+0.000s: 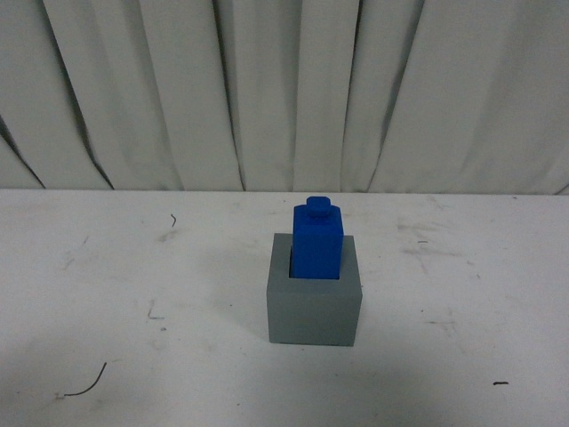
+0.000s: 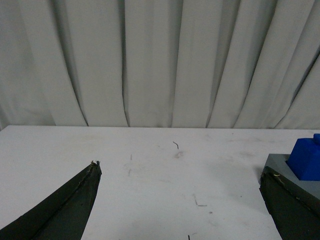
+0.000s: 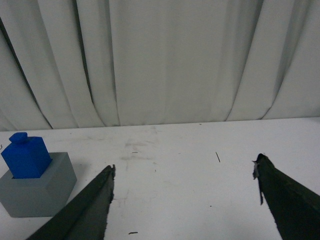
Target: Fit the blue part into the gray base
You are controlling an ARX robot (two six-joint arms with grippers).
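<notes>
The blue part (image 1: 317, 241) stands upright in the square recess of the gray base (image 1: 315, 308), stud on top, at the middle of the white table. Neither gripper shows in the front view. In the left wrist view my left gripper (image 2: 180, 172) is open and empty over bare table, with the gray base (image 2: 280, 167) and blue part (image 2: 306, 159) just beyond one finger. In the right wrist view my right gripper (image 3: 184, 167) is open and empty, with the blue part (image 3: 26, 156) in the gray base (image 3: 37, 190) off to the side of one finger.
The white table (image 1: 133, 294) is scuffed, with small dark scraps (image 1: 84, 384) near its front and another scrap (image 1: 500, 383) at the right. A pleated white curtain (image 1: 284, 89) hangs close behind the table's far edge.
</notes>
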